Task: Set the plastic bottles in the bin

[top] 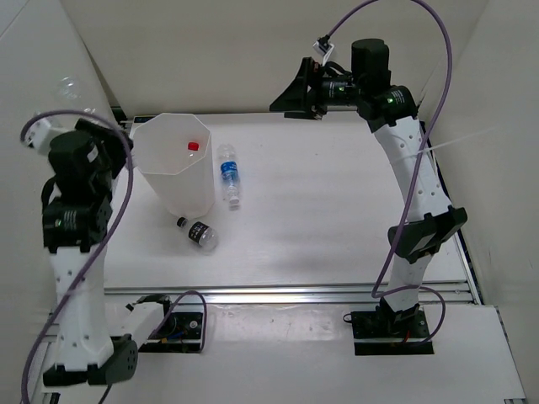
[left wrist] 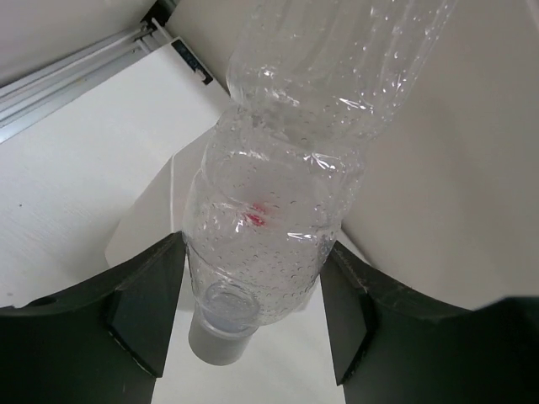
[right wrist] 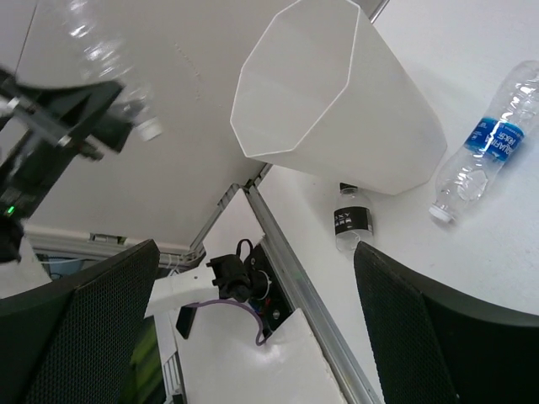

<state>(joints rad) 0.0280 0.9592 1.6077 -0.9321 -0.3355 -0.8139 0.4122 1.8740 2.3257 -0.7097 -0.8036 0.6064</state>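
The bin (top: 184, 195) stands upright on the tabletop (top: 337, 210) at the left. Its wide octagonal mouth faces up, so a bottle let go above it should fall straight in. It is translucent white and tapers towards its base. One bottle lies inside already; only its red cap (top: 193, 146) shows, and I cannot make out its label.

The left gripper (left wrist: 253, 295) is raised well left of the bin. Its fingers (left wrist: 143, 311) are clamped on the plain bottle (left wrist: 286, 210) just above its white cap (left wrist: 221, 341), at the wide shoulder of its body. This bottle is clear, crinkled and empty, so it is likely light.

The right gripper (right wrist: 253, 252) hangs over the far edge, its fingers (right wrist: 84, 328) spread wide with nothing between them.

The blue-label bottle (top: 228, 174) lies just right of the bin. The black-cap bottle (top: 199, 233) lies near its front.
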